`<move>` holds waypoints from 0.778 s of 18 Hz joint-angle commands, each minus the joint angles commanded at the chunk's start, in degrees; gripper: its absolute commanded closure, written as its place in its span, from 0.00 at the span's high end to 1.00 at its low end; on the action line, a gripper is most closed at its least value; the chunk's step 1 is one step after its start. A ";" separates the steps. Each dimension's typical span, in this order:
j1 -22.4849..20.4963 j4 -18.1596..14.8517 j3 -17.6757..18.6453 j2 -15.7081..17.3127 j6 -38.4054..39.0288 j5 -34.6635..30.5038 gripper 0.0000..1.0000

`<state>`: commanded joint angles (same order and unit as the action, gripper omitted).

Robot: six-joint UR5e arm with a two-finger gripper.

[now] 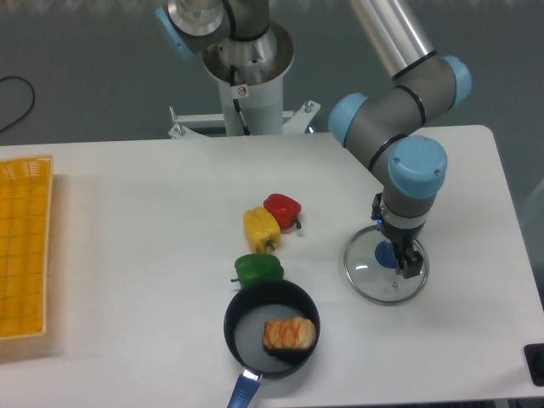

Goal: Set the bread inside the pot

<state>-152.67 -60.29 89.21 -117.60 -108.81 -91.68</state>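
Bread: the bread [289, 333] lies inside the pot [246, 327], on the grey floor toward the right-hand wall, ridged top up, orange crust facing the camera. Its underside and far edge cannot be seen.

Pot: black and round, standing near the front edge of the table [127, 212]. The blue handle [244, 390] points toward the camera and is cut off by the bottom of the picture, so its end is out of view.

Gripper: the gripper [402, 259] points down over the glass lid [385, 266], right at the blue knob [386, 255]. The fingers are dark and seen from above against the knob; I cannot tell whether they are apart or together, but they are not clamped on the knob. The wrist hides most of them.

Lid: round, clear with a metal rim, flat on the table well to the right of the pot. Part of its far side is hidden behind the arm.

Peppers: the green pepper [258, 269] sits just beside the pot's far rim, whether touching it is unclear. The yellow pepper [262, 229] and the red pepper [282, 208] are behind it, close together.

Basket: a yellow basket [24, 246] at the left, cut off by the picture's edge.

Corner: a dark object [535, 363] at the lower right is mostly out of frame and cannot be identified.
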 joint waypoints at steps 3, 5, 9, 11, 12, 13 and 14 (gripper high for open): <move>0.18 0.00 0.09 0.00 0.09 0.53 1.00; 0.61 0.00 0.00 0.09 0.18 0.88 1.00; 0.79 0.00 -0.26 0.44 0.79 0.89 0.58; 1.23 0.00 -0.35 1.14 5.16 0.97 0.16; 1.75 0.00 -0.53 1.40 7.19 0.97 0.03; 2.19 0.00 -0.62 1.84 8.25 0.97 0.00; 2.72 -0.09 -0.70 2.37 8.44 0.97 0.00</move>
<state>-149.95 -60.38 88.51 -115.23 -100.37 -90.70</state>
